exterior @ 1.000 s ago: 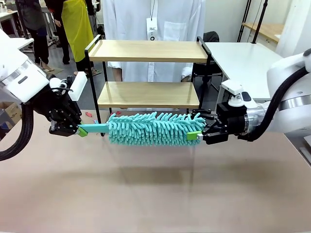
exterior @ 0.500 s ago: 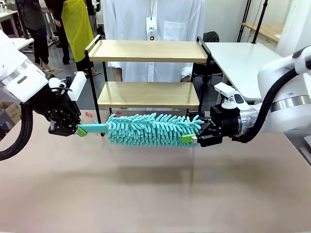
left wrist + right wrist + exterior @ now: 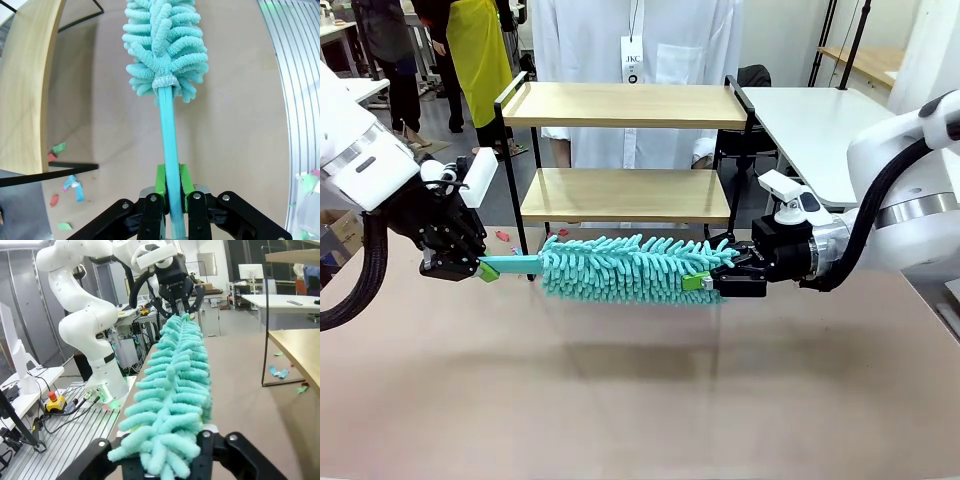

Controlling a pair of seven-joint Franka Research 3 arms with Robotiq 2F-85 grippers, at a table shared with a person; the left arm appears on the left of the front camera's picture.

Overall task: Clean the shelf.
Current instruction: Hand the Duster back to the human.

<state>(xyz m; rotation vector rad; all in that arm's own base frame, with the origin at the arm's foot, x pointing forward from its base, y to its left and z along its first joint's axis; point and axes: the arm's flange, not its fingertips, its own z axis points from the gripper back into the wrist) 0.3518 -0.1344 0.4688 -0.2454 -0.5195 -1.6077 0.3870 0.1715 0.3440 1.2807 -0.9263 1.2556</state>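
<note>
Here, one teal duster (image 3: 625, 267) hangs level above the tan table (image 3: 640, 400), carried between my two grippers. My left gripper (image 3: 485, 269) has its green pads (image 3: 160, 181) pinched on the duster's handle (image 3: 169, 150); the wrist view shows the thin teal stick clamped between both pads, running up into the fluffy head (image 3: 165, 50). My right gripper (image 3: 705, 284) is clamped on the far end of that head; in its wrist view the chenille fingers (image 3: 175, 390) spill out from between my black fingers (image 3: 212, 442).

One shelf (image 3: 625, 150) stands just behind the duster, at the table's far edge: two wooden boards, upper (image 3: 625, 104) and lower (image 3: 625, 194), in one black frame (image 3: 515, 170). The duster hangs just below and in front of the lower board, apart from it, and both jaws sit near the frame's feet, left jaw outside the left leg, right jaw by the right leg.

Several coloured paper scraps (image 3: 70, 182) lie on the table under the shelf. One person in a white coat (image 3: 635, 60) stands behind the shelf.
</note>
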